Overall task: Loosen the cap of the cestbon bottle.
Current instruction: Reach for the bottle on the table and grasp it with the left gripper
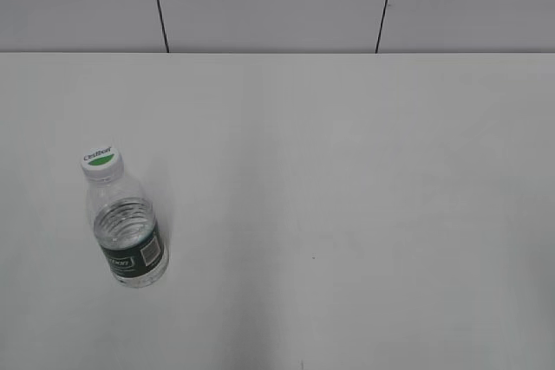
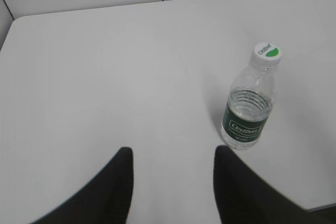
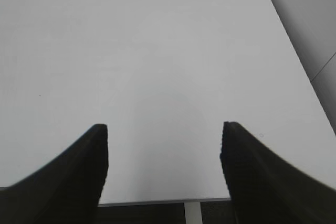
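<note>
Pre-grasp stage, nothing touched yet. Left gripper (image 2: 173, 161) jaws apart, empty; right gripper (image 3: 164, 145) also apart, empty, over bare table (image 3: 157, 51). Cestbon bottle (image 2: 248, 111) upright ahead-right of left gripper, cap (image 2: 267, 53) on. Next: one arm holds body, other twists cap

Light is bright, even and diffuse across the white tabletop (image 1: 347, 214). The cestbon bottle (image 1: 128, 231) casts only a faint, soft shadow to its right. The dark fingers (image 3: 73, 177) in both wrist views are blurred, underexposed silhouettes.
</note>
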